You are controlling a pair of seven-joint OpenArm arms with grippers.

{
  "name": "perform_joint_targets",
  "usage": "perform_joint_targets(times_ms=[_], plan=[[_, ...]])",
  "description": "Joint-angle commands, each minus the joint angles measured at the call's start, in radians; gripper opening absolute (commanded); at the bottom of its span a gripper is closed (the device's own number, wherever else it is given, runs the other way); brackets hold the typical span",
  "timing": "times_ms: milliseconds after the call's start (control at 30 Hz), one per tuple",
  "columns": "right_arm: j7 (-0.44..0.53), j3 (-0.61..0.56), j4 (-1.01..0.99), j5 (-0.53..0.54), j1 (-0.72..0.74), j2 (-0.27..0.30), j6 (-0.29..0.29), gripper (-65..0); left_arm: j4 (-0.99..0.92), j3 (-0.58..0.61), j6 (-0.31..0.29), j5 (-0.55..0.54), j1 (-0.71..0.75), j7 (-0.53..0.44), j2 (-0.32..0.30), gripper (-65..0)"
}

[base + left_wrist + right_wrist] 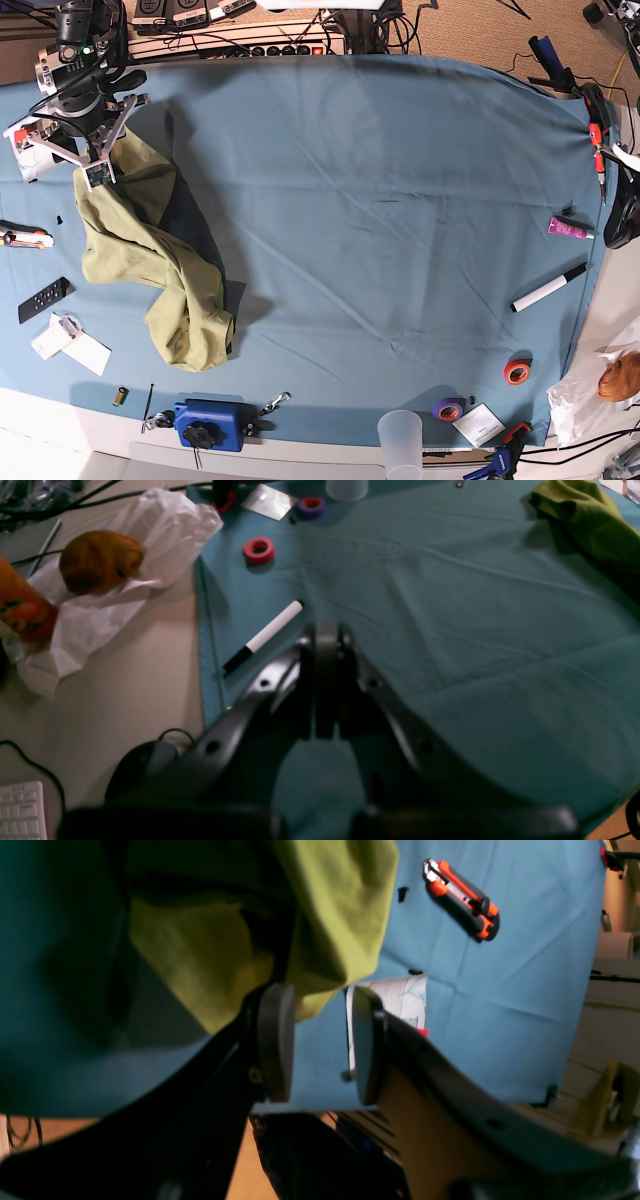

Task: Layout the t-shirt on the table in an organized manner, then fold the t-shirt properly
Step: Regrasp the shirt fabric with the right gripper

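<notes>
The t-shirt (150, 265) lies bunched at nine o'clock on the tabletop (380, 200), one end below my right pincer (315, 1040). Its jaws stand part open with the cloth well below the pads, nothing clamped between them, I judge. My left pincer (327, 645) is fully closed and empty, parked at three o'clock, clear of the cloth.

No text, label or number can be read anywhere: the printing on the paper (407, 992), the cards (72, 345) and the orange bottle (20, 607) is too blurred.
</notes>
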Motion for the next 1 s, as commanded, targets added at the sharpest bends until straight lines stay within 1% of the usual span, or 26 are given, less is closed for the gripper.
perform_joint_targets(times_ms=[0,100,233,333,467,567,667,833,967], plan=[[0.031,0.005,0.015,0.002,0.003,0.012,-0.006,-45.2,0.013,-0.008,0.003,-0.020,-0.005,-0.033,-0.019,-65.0],[0.055,0.005,0.015,0.002,0.009,0.012,-0.018,-45.2,0.013,-0.008,0.003,-0.023,-0.005,-0.033,-0.019,-65.0],[0.084,0.005,-0.072,0.003,0.009,0.012,-0.025,-45.2,0.013,-0.008,0.003,-0.023,-0.005,-0.034,-0.019,-65.0],[0.124,0.005,-0.132,0.003,0.009,0.012,-0.026,-45.2,0.013,-0.008,0.003,-0.022,-0.005,-0.043,-0.019,-65.0],[0.142,0.005,-0.188,0.003,0.011,0.012,-0.030,-45.2,0.013,-0.008,0.003,-0.023,-0.005,-0.045,-0.019,-65.0],[0.143,0.005,-0.225,0.059,0.034,0.012,-0.027,-45.2,0.013,-0.008,0.003,-0.023,-0.005,-0.045,-0.019,-65.0],[0.141,0.005,-0.277,0.128,0.078,0.012,0.000,-45.2,0.013,-0.008,0.003,-0.029,-0.005,-0.044,-0.019,-65.0],[0.126,0.004,-0.343,0.171,0.129,0.012,0.034,-45.2,0.013,-0.008,0.003,-0.034,-0.005,-0.044,-0.019,-65.0],[0.119,0.004,-0.348,0.206,0.128,0.012,0.040,-45.3,0.013,-0.008,0.003,-0.034,-0.005,-0.044,-0.019,-65.0]])
